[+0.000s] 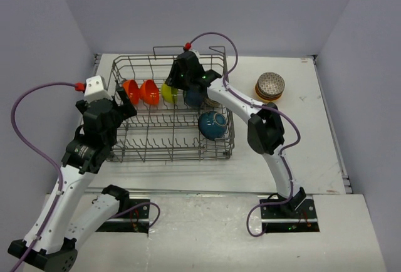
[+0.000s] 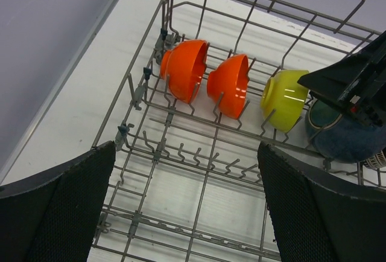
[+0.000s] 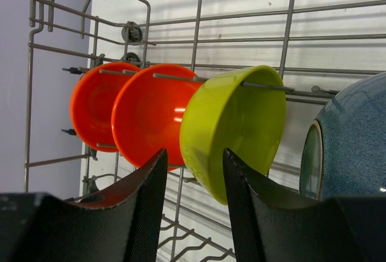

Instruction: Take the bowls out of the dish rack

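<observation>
Step in hand: taking the lime bowl (image 3: 235,129) out of the dish rack (image 1: 156,141) with my right jaws (image 3: 195,153).
Right jaws: part-way apart, nothing clamped between them.
Left jaws (image 2: 187,171): wide apart and empty, hanging over the rack's left end.
Lime bowl, position: on edge between tines in the far row, tilted. It is third along after two orange bowls (image 3: 154,114), with a dark blue bowl (image 3: 356,141) just beside it on the other side.
Lime bowl vs right jaws: just beyond my fingertips, its lower wall lined up with the gap. I cannot tell whether it touches.
How to do it well: set one finger inside the rim and one outside, and close only on the wall. Lift straight up along the tines, so the orange and blue neighbours stay put.
Risk: the glossy wall may slip, and a tine crosses the rim.
Elsewhere: another blue bowl (image 1: 213,125) in the rack, and a stack of bowls (image 1: 270,87) on the table (image 1: 313,153).
</observation>
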### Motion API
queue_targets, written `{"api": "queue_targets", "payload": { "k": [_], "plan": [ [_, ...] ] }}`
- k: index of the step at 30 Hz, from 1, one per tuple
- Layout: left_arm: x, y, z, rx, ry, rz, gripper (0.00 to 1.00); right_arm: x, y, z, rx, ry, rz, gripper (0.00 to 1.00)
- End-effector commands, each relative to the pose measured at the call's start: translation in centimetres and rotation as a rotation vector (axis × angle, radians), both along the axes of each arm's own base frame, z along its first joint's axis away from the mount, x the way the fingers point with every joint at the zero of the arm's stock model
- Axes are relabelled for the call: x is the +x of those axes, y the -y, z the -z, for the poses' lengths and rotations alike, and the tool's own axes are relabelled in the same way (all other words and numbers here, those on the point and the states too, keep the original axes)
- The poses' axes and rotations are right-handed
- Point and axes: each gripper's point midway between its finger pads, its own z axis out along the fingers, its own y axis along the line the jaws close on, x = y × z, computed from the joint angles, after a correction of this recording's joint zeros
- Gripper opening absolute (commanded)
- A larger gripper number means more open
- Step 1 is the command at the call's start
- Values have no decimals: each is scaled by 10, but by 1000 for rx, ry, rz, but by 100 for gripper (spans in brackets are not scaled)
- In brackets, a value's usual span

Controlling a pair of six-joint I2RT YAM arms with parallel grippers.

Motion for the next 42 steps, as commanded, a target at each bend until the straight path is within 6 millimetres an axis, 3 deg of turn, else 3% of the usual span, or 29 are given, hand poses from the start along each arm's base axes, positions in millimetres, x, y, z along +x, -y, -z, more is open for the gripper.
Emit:
{"api": "queue_targets", "payload": {
  "k": [1,7,10,16,28,34,42],
  "plan": [
    [3,2,-13,1,58,12,100,3,-2,-23,55,20,38,43],
    [1,2,-14,-1,68,20,100,1,-17,-14,94,-16,-20,39],
    [-1,1,-16,-3,75,20,100,-3,-20,2,91,-56,-40,39],
    [-1,2,-16,-6,79,24,100,-2,-26,6,131,-77,-65,37],
    [-2,2,-20,-9,90,26,100,-7,-33,19,281,-156,-114,18],
    [-1,2,-19,-8,89,23,100,-8,-36,10,327,-144,-129,9],
    [-2,0,-19,-7,91,17,100,-10,-32,-35,381,-46,-146,0]
  ]
}}
